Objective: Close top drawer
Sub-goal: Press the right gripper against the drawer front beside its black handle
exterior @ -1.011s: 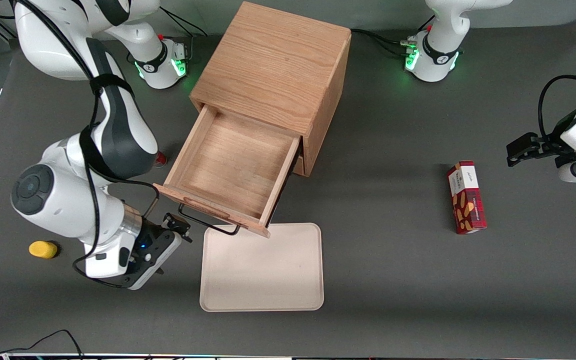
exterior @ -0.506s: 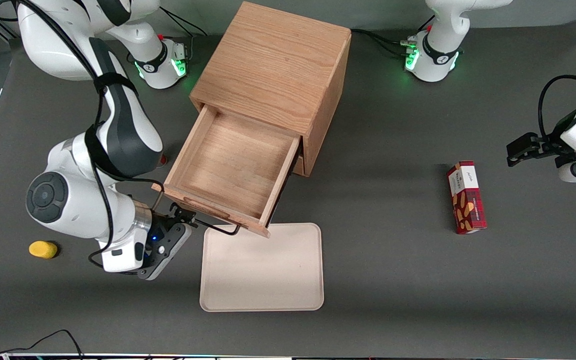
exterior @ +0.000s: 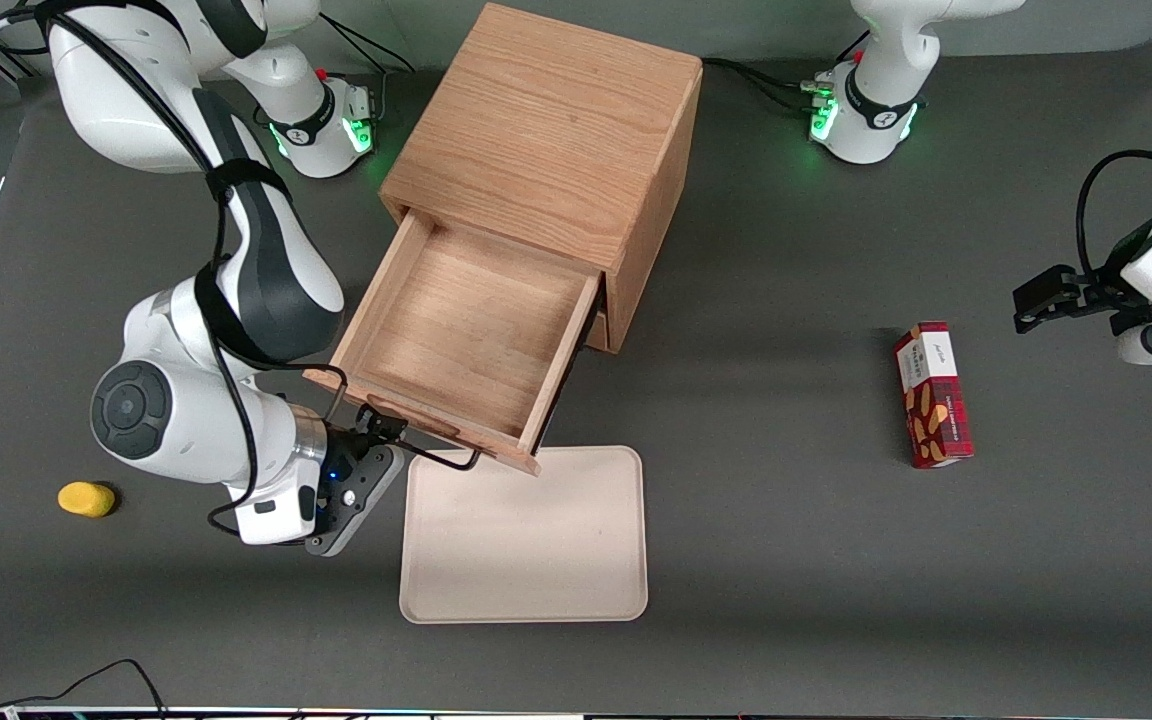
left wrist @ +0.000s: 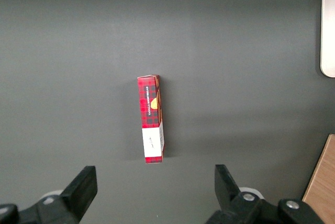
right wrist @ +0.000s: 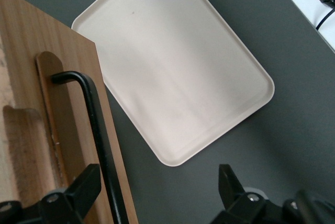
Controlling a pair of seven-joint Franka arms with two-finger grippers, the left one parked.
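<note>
The top drawer (exterior: 466,330) of the wooden cabinet (exterior: 546,130) is pulled far out, and its inside is empty. Its thin black wire handle (exterior: 436,458) runs along the drawer front (right wrist: 31,77), nearest the front camera. My gripper (exterior: 381,432) is at the handle's end toward the working arm, high above the table and close to the drawer front. In the right wrist view the gripper (right wrist: 157,187) is open. The black handle (right wrist: 99,130) passes between the fingers, close to one fingertip (right wrist: 84,185), and the other fingertip (right wrist: 230,182) hangs over the table. Nothing is gripped.
A beige tray (exterior: 524,535) lies flat on the table just in front of the open drawer, also in the wrist view as the tray (right wrist: 172,62). A yellow object (exterior: 86,498) sits near the working arm. A red box (exterior: 933,392) lies toward the parked arm's end.
My gripper has moved in toward the drawer front, from beside the tray up to the end of the handle. The drawer stays equally far out.
</note>
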